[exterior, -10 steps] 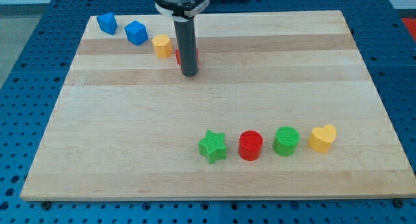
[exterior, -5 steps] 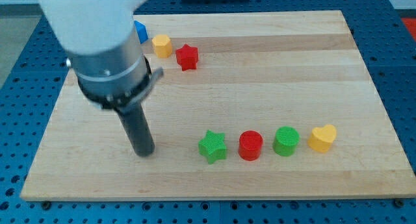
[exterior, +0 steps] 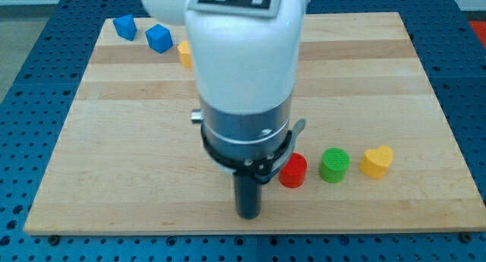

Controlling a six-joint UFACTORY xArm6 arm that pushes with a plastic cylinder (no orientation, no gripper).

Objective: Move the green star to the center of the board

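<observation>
The green star does not show; the arm's body and rod cover the spot left of the red cylinder [exterior: 293, 171]. My tip [exterior: 248, 216] rests on the wooden board [exterior: 114, 140] near its bottom edge, below and left of the red cylinder. A green cylinder [exterior: 334, 165] and a yellow heart [exterior: 377, 161] stand in a row to the red cylinder's right.
Two blue blocks [exterior: 124, 26] [exterior: 159, 38] sit at the board's top left. A yellow block [exterior: 184, 54] next to them is half hidden by the arm. The arm's white and grey body [exterior: 247, 80] blocks the board's middle.
My tip has swung from the board's top, down the left side, then right to the bottom centre. The arm now covers the green star and the red star.
</observation>
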